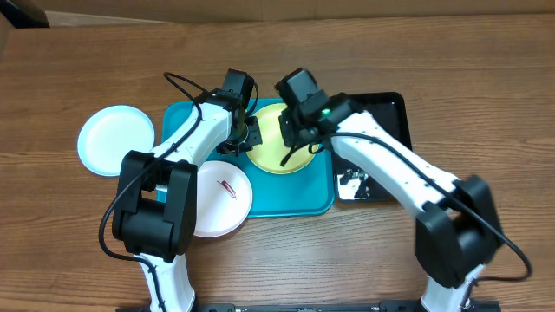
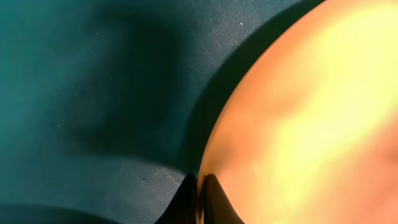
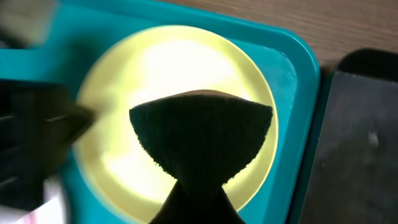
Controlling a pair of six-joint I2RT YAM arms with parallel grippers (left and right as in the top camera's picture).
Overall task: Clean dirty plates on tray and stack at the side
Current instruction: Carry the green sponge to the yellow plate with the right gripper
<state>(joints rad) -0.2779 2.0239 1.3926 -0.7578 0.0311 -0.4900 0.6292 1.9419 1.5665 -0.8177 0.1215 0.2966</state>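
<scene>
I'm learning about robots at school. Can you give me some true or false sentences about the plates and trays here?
1. The yellow plate lies on the blue tray. True.
2. The right jaws hold a dark cloth over the yellow plate. True.
3. The white plate with the red mark sits on the black tray. False: it lies at a corner of the blue tray, away from the black one.
4. All three plates are stacked. False: they lie apart, and the pale plate sits alone on the table.
5. The left jaws are wide open. False: they are shut on the yellow plate's rim.
</scene>
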